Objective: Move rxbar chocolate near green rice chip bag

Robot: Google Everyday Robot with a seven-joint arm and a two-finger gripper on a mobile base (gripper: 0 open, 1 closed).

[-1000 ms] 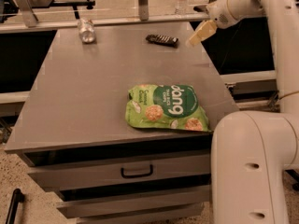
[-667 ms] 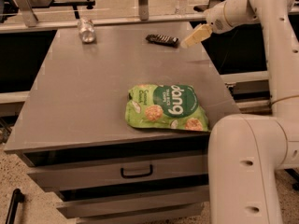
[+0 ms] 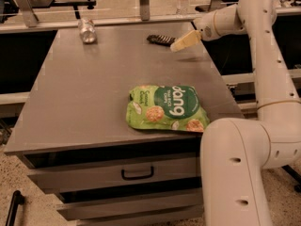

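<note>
- Since a second ago the gripper (image 3: pixel 178 44) has slid left along the far edge of the table (image 3: pixel 70 102), and its pale tip now sits right at the right end of the rxbar chocolate (image 3: pixel 161 39).
- The bar itself has not shifted. It lies flat near the far edge, a little right of centre, with its long side running left to right.
- I cannot tell whether the tip touches the wrapper or sits just above it. A faint shadow on the tabletop, slightly right of the tip and nearer to me, suggests it is off the surface.
- I cannot tell whether the gripper is released or clenched. It is not carrying anything that I can see.
- The arm (image 3: pixel 263 55) comes in from the right, rising from the white base (image 3: pixel 235 173) at the lower right and bending over at the top of the view towards the bar.
- The green rice chip bag (image 3: pixel 167 108) is where it was, flat near the front right edge of the table with its lettering upside down to me. It is well apart from the bar.
- A silver can (image 3: pixel 87 30) lies on its side near the far left corner, well apart from both.
- A drawer with a dark handle (image 3: pixel 137 173) faces me under the tabletop.
</note>
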